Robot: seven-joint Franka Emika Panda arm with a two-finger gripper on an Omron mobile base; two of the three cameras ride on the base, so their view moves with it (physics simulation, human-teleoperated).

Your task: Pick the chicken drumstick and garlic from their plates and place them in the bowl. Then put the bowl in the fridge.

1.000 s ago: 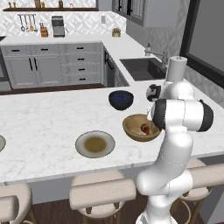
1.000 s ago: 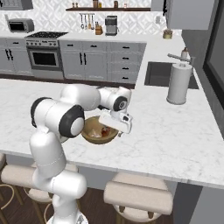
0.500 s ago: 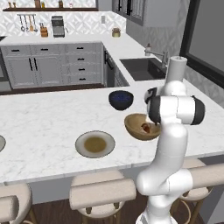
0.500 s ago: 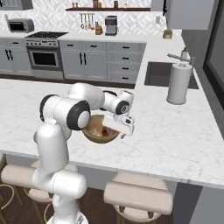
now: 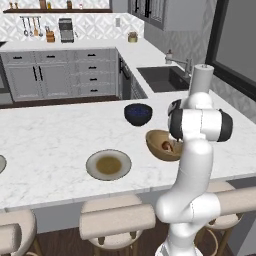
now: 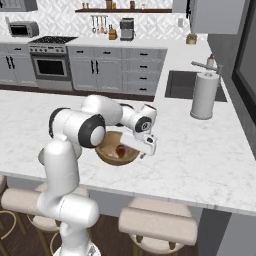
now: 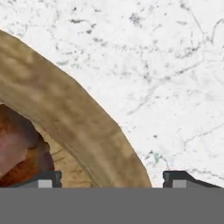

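I found the gripper point(image 7: 112, 179) spread wide astride the bowl point(image 6: 118, 151) rim at 4 o'clock, drumstick point(image 6: 120, 149) and probably garlic inside, fridge step pending.

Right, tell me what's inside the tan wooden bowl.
Inside the wide tan wooden bowl lies a reddish-brown glossy meat piece, the drumstick, with something paler against it, perhaps the garlic. The white arm covers the bowl's right side, so what's there is hidden.
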